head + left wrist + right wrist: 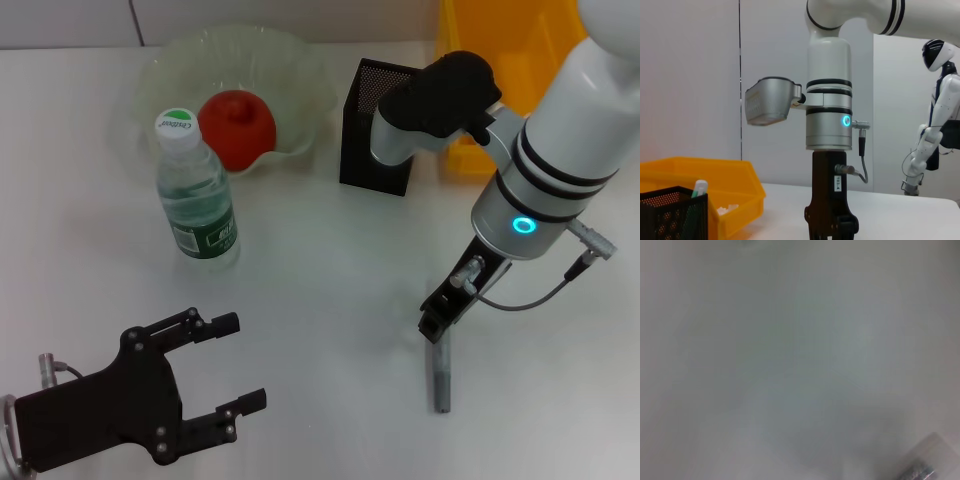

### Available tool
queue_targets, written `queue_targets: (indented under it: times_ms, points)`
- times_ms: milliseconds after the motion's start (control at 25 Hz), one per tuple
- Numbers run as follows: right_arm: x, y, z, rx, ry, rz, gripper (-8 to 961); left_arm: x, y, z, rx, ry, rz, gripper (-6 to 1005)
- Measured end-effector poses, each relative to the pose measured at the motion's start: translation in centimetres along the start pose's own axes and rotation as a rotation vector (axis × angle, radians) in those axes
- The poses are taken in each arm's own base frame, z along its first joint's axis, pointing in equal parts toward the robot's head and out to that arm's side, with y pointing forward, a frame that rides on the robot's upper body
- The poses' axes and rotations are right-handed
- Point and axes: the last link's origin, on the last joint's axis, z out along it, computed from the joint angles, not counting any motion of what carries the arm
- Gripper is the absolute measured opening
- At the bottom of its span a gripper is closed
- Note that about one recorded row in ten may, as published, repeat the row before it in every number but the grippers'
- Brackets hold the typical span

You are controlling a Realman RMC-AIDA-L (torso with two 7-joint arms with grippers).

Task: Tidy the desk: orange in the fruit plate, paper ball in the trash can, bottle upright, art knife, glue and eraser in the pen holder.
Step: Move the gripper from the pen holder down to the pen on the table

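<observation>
The orange lies in the pale green fruit plate at the back left. The bottle stands upright in front of the plate. The black mesh pen holder stands next to the yellow trash can. A grey art knife lies flat on the table. My right gripper points down at the knife's far end. My left gripper is open and empty at the front left. White crumpled paper shows in the trash can. The eraser is out of view.
In the left wrist view a white stick with a green part pokes out of the pen holder. My right arm stands upright above the table. The right wrist view shows only blurred table and a grey object at one corner.
</observation>
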Motion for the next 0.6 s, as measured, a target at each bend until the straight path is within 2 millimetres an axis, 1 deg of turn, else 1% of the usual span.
queue_targets:
  times_ms: [240, 600]
  points:
    - [0.06, -0.25, 0.5, 0.003, 0.014, 0.01, 314, 0.01, -0.01, 0.11, -0.001, 0.003, 0.003, 735]
    - [0.15, -0.31, 0.53, 0.003, 0.025, 0.013, 315, 0.02, -0.08, 0.0, 0.004, 0.002, 0.003, 735]
